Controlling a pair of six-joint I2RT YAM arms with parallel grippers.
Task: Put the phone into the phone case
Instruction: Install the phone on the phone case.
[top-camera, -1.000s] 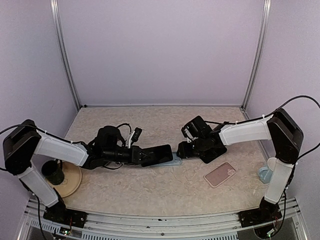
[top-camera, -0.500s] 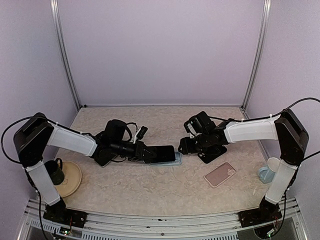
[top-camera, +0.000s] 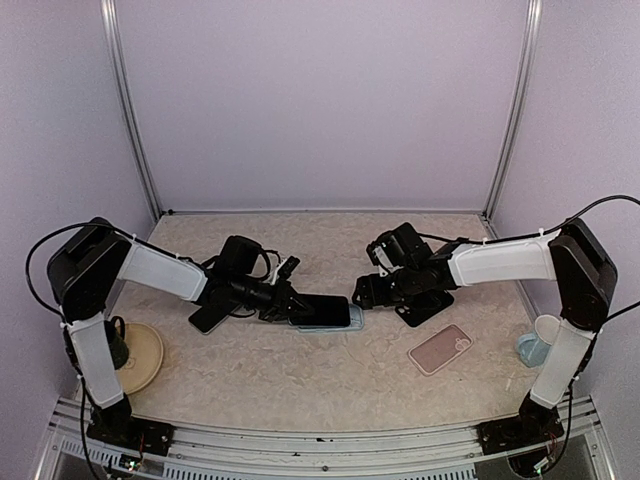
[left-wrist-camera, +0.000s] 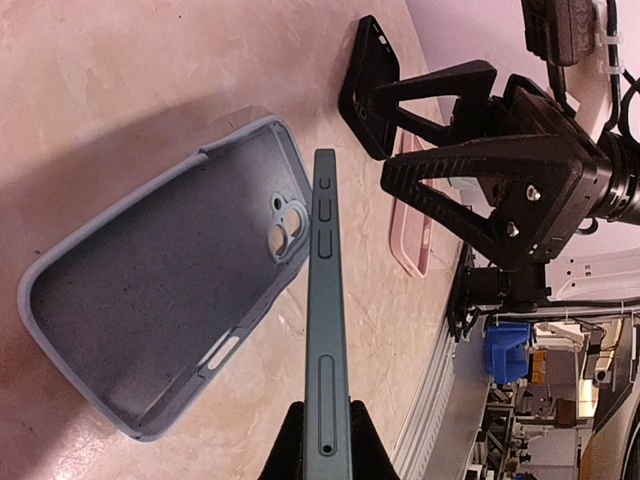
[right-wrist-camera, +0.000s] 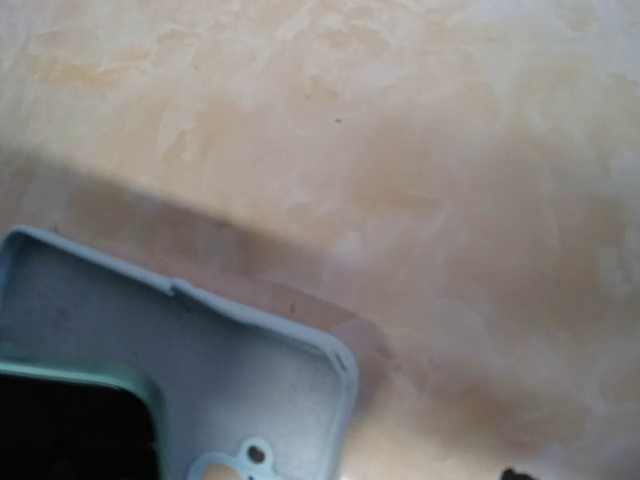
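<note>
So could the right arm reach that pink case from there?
Probably yes. The pink case lies flat in the open, close by the right gripper, with a black phone case lying between them.

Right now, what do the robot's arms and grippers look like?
Both the left arm and right arm have white shells, black joints and loose black cables. The left gripper and right gripper are black; the right's fingers are skeletal triangular frames.
</note>
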